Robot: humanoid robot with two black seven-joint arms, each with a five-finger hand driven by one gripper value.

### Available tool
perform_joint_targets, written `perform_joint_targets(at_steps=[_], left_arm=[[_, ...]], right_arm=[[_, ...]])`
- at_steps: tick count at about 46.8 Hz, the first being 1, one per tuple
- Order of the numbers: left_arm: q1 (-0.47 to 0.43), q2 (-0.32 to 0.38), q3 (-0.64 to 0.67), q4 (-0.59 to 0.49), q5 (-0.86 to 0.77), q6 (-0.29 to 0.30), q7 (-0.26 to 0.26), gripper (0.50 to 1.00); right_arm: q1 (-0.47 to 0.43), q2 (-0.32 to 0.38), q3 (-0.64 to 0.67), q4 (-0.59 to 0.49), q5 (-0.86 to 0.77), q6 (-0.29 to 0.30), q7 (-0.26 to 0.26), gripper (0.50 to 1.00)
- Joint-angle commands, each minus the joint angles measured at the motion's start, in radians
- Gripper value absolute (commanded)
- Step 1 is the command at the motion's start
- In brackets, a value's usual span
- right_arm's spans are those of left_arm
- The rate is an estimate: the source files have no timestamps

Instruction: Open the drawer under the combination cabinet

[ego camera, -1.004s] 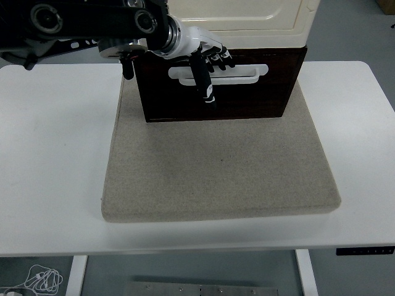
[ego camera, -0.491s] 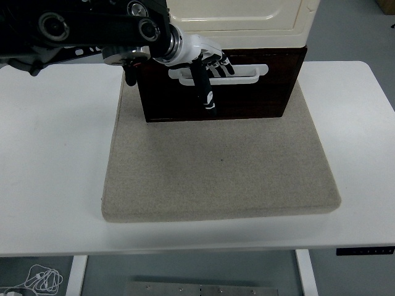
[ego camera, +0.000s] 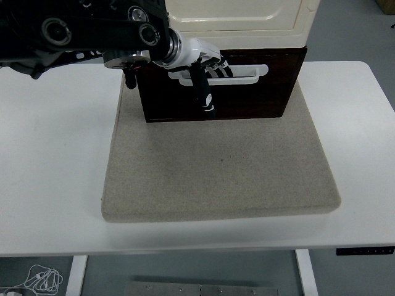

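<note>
The dark brown drawer (ego camera: 259, 98) sits under the cream cabinet (ego camera: 247, 15) at the back of the table. Its front lies about level with the cabinet's front. A white bar handle (ego camera: 247, 74) runs across the drawer front. My left hand (ego camera: 207, 68), white with black fingertips, reaches in from the left. Its fingers are hooked into the left part of the handle slot. The thumb (ego camera: 206, 98) hangs down in front of the drawer face. The fingertips are hidden behind the bar.
The cabinet stands on a beige mat (ego camera: 216, 166) that covers the middle of the white table (ego camera: 49, 154). My black left forearm (ego camera: 92, 31) crosses the upper left of the view. A cable bundle (ego camera: 40, 280) lies on the floor below.
My left hand has shifted slightly down, and its fingers have gone deeper into the handle slot. The drawer front has not visibly moved.
</note>
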Motion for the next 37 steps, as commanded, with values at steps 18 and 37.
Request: perform_joint_targets(at_steps=[18, 37], left_arm=[[-0.008, 0.0, -0.006, -0.009, 0.0, -0.023, -0.006, 1.0], [-0.021, -0.002, -0.011, -0.013, 0.0, -0.09, -0.003, 1.0]], right_arm=[[0.0, 0.0, 0.0, 0.0, 0.0, 0.0, -0.001, 0.926], [0.0, 0.0, 0.0, 0.0, 0.0, 0.0, -0.001, 0.926]])
